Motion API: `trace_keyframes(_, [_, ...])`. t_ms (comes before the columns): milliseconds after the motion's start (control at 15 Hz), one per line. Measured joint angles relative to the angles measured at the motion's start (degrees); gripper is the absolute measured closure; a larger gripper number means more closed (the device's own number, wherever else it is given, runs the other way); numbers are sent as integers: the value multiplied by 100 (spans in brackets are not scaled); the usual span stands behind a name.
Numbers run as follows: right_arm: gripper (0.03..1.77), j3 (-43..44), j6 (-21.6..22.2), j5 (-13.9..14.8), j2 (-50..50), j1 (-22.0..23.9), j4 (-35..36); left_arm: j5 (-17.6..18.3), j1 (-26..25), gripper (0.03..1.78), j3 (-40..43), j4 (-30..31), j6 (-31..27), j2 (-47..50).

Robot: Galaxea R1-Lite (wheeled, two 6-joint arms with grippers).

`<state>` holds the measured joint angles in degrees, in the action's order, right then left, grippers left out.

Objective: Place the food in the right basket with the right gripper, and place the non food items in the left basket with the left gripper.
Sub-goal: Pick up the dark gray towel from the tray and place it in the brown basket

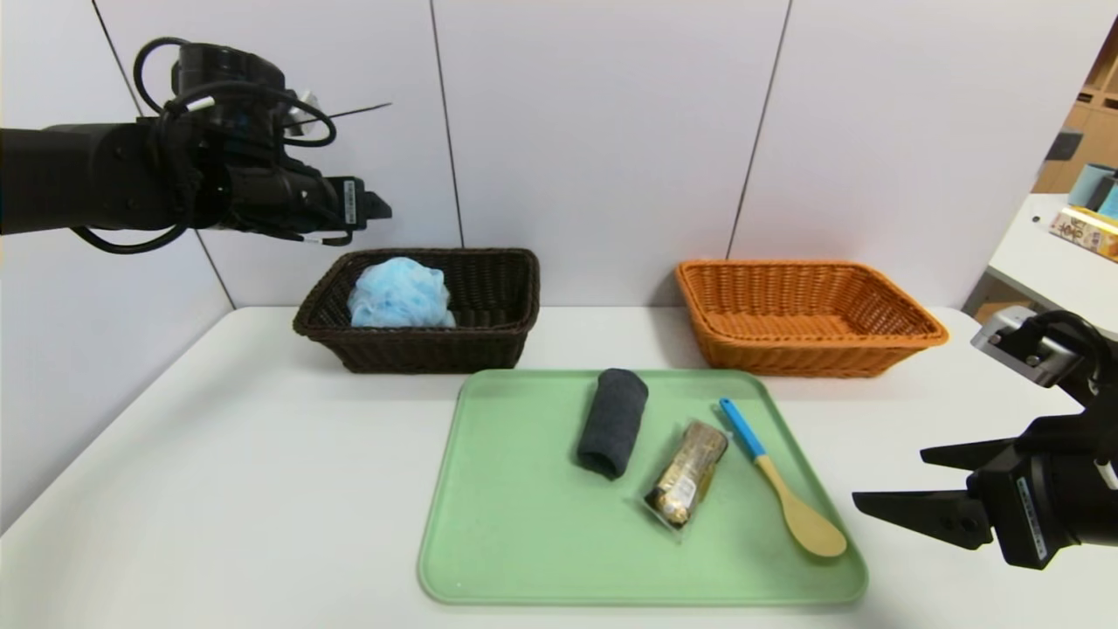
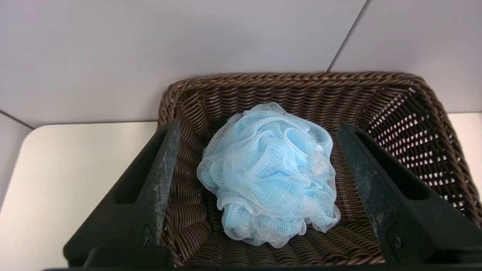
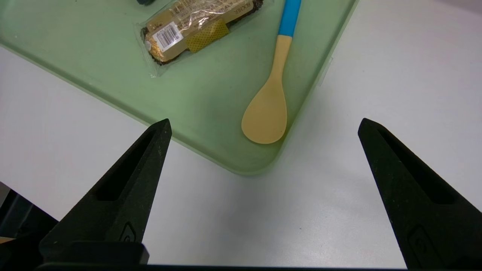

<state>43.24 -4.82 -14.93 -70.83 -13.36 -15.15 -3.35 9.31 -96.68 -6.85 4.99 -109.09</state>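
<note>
The light-blue bath pouf lies loose in the dark brown left basket. My left gripper hovers above that basket's left end, open, its fingers apart on either side of the pouf and clear of it. On the green tray lie the rolled dark grey cloth, the clear-wrapped food packet and the yellow spoon with blue handle. The orange right basket holds nothing. My right gripper hangs open and empty off the tray's near right corner.
Both baskets stand against the back wall, behind the tray. A side table with boxes stands at the far right, beyond the white table's edge. Bare white tabletop stretches left of the tray and between the baskets.
</note>
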Motion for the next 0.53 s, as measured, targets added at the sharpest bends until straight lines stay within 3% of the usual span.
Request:
trace_keyframes(200, [9, -16, 11, 6, 18, 5, 2, -6, 501, 25, 57, -124, 74, 328])
trace_keyframes(533, [9, 13, 28, 20, 21, 69, 9, -168, 2070, 18, 324, -233, 581, 702])
